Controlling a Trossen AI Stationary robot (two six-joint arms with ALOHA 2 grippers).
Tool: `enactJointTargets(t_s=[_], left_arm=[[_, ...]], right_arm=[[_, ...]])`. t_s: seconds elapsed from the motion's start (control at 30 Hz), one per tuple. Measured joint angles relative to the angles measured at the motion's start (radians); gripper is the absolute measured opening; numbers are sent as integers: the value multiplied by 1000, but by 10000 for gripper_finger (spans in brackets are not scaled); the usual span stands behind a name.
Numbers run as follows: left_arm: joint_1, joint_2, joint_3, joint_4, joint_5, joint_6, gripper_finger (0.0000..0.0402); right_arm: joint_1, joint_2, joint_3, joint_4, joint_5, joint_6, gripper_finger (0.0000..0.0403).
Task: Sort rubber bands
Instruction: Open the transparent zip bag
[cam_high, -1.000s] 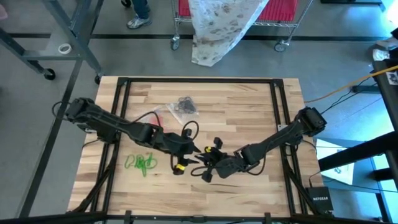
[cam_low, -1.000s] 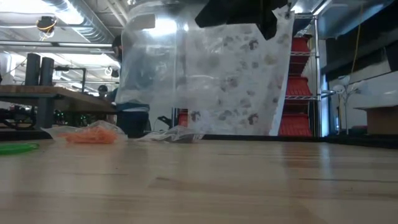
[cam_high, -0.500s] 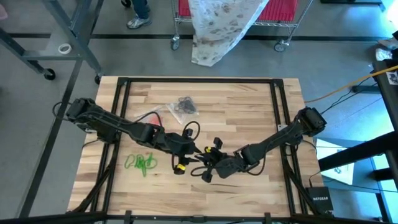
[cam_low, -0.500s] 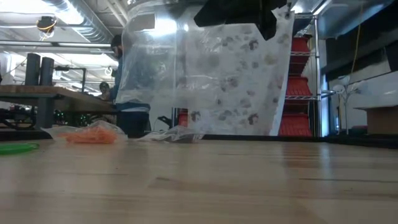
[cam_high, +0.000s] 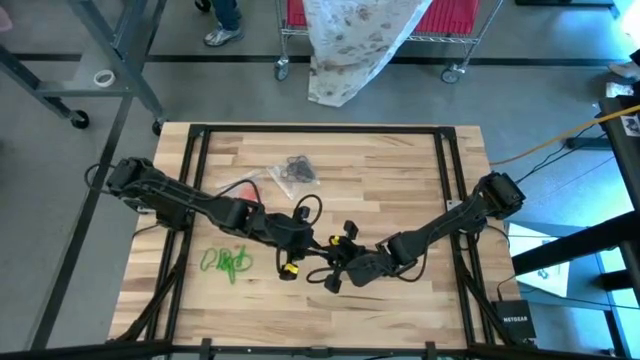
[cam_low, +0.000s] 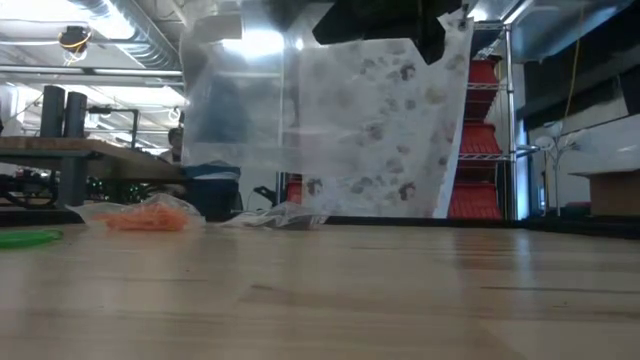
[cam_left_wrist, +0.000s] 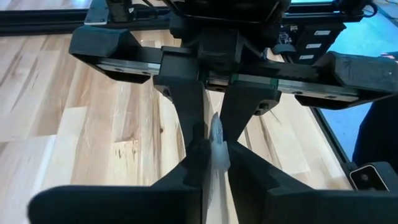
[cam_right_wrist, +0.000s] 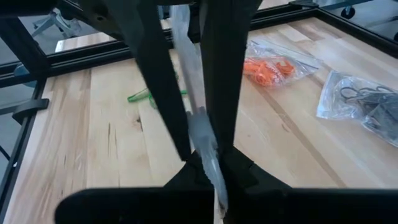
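Note:
A clear plastic bag hangs above the middle of the table. Both grippers meet at its top, my left gripper and my right gripper, each shut on the film and facing the other. Loose green rubber bands lie on the wood near the left front. Orange rubber bands sit in a clear bag at the far left. Black rubber bands sit in another clear bag at the far middle. My left gripper pinches the bag's top edge between its two fingers, slanting down from the table's left. The film runs on toward the right gripper's fingers just beyond. The bag hangs below, off the table. My right gripper pinches the same strip of film between its two fingers, slanting down from the table's right, tip to tip with the left gripper. One layer or several, I cannot tell.
A black frame runs around the tabletop. Beyond the far edge stands a red wire cart draped with a patterned sheet. Bare wood lies to the right and along the near edge.
My left gripper has shut on the bag's top edge while both arms have kept their place. In the low view the clear hanging side of the bag has spread a little toward that picture's left.

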Motion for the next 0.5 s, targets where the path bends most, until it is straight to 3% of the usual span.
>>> enactJointTargets(t_s=[0.5], left_arm=[[0,-13,0,-109,-3,-5,31]], right_arm=[[8,0,0,-7,6,3,0]])
